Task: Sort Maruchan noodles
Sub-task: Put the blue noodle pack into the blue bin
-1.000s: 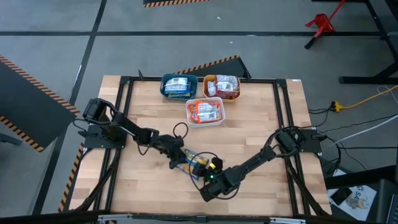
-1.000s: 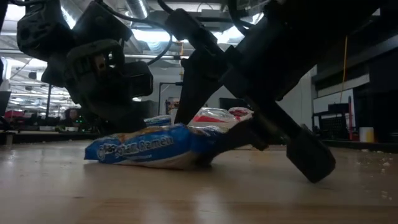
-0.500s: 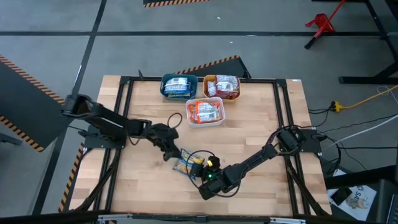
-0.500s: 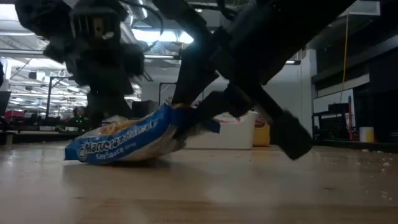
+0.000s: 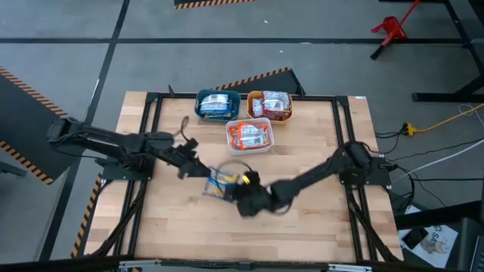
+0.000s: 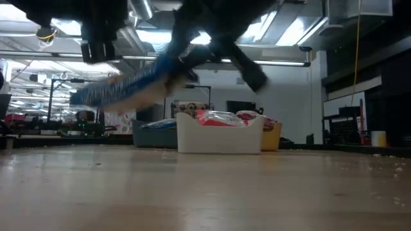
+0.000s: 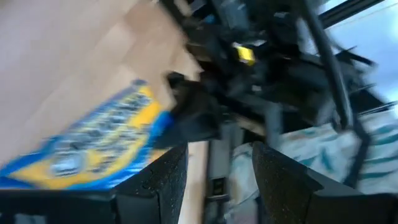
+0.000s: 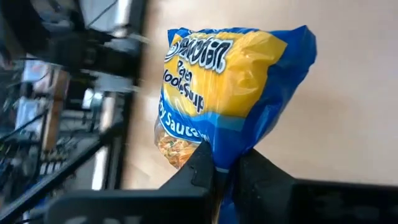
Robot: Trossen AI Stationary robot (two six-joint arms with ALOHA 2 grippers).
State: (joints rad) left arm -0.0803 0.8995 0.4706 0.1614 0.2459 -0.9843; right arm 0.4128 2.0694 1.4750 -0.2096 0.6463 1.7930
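Now the right gripper (image 5: 236, 190) pinches one end of a blue-and-yellow noodle packet (image 5: 221, 182), its two fingers (image 8: 200, 167) closed on the plastic edge. The packet hangs clear of the table (image 5: 318, 143), lifted in the air, as the low view shows it (image 6: 125, 86) tilted well above the wood. It sits near the middle of the table, just left of the gripper that holds it. The left gripper (image 5: 189, 160) hovers just left of the packet, apart from it, with its fingers (image 7: 152, 180) spread open and nothing between them. At the far side stand three bins: a teal bin (image 5: 200, 110) with blue packets, an orange bin (image 5: 252, 97) with maroon-white packets beside it, and a white bin (image 5: 266, 147) with orange-red packets just nearer.
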